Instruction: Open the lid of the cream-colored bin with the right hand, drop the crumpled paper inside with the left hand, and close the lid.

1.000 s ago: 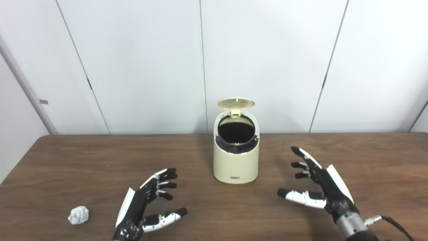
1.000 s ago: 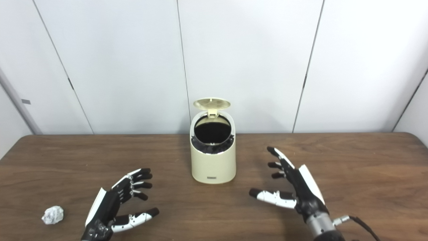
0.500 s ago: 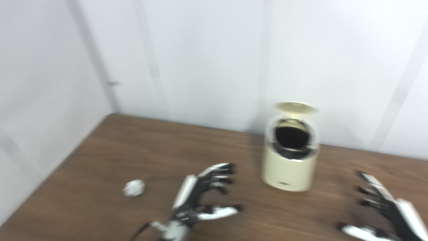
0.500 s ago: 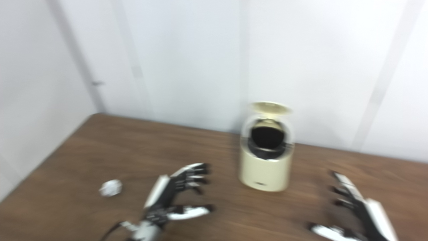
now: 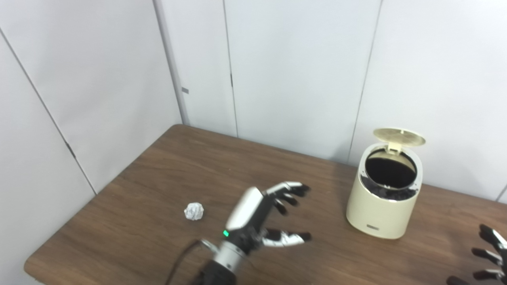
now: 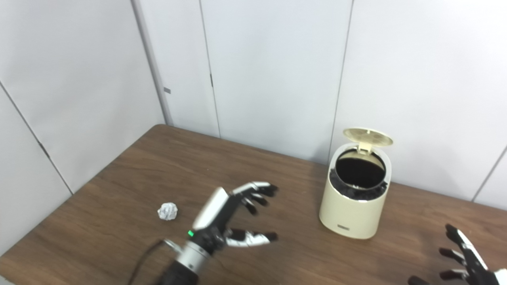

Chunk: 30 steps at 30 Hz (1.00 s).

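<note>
The cream-colored bin (image 5: 383, 209) stands on the brown table at the right, near the wall. Its round lid (image 5: 399, 136) is tipped up at the back, and the dark inside with a black liner shows. A small ball of crumpled white paper (image 5: 194, 211) lies on the table left of my left hand (image 5: 261, 215). That hand hovers between the paper and the bin, open with fingers spread, holding nothing. My right hand (image 6: 467, 263) shows only partly at the bottom right corner, fingers spread apart, away from the bin.
The wooden table (image 5: 166, 170) ends at a rounded left corner close to the white wall panels (image 5: 99, 79). A black cable (image 5: 180, 261) trails from my left wrist.
The camera has swung to the left, so the whole scene has shifted right. The bin's lid stays up, the paper lies in its place, and both hands stay open.
</note>
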Tool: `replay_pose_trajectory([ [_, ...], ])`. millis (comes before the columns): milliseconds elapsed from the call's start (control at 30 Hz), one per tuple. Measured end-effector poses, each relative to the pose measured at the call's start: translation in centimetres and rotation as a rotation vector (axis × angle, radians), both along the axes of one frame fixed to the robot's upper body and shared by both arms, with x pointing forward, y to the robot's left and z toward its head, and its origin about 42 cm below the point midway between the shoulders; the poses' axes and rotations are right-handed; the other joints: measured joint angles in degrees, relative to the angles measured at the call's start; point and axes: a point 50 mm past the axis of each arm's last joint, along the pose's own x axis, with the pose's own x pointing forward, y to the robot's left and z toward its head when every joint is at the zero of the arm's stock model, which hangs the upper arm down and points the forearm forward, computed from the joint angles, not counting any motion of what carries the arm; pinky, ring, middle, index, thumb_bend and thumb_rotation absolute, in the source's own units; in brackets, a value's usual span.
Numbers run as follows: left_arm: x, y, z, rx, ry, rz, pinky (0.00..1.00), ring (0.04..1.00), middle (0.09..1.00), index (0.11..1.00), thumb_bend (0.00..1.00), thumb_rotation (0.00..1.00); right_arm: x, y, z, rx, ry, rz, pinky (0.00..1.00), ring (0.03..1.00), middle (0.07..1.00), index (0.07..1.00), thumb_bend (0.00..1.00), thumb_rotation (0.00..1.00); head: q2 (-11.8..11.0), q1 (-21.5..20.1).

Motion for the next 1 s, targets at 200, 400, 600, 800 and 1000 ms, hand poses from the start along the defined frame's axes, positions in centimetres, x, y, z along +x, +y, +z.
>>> replay_pose_trajectory([
  [200,-1.7,3.0,3.5,0.16,0.048,0.08,0.49,0.603,0.673,0.707,0.76,0.0,0.2,0.1,0.1,-0.001,-0.005,0.01,0.55,0.804,0.925,0.918,0.87,0.52,-0.1,1.3],
  [400,-3.0,6.5,6.2,0.392,0.068,0.19,0.49,0.604,0.682,0.695,0.79,0.0,0.5,0.3,0.3,-0.002,-0.007,0.022,0.57,0.8,0.92,0.913,0.87,0.53,-0.1,1.7],
  [600,-3.7,8.0,6.3,0.47,0.12,0.257,0.43,0.535,0.636,0.664,0.82,0.0,0.9,0.7,0.5,-0.004,-0.004,0.045,0.55,0.815,0.932,0.925,0.84,0.51,0.2,1.7],
  [800,-3.3,10.5,6.9,0.583,0.162,0.326,0.49,0.601,0.658,0.665,0.89,0.0,0.9,0.8,0.5,-0.006,0.0,0.053,0.51,0.808,0.934,0.922,0.83,0.52,0.4,1.7],
  [1000,-2.7,11.3,6.2,0.66,0.257,0.36,0.52,0.64,0.691,0.692,0.9,0.04,0.8,0.9,0.8,-0.007,-0.008,0.062,0.48,0.806,0.941,0.924,0.83,0.52,0.8,1.5],
])
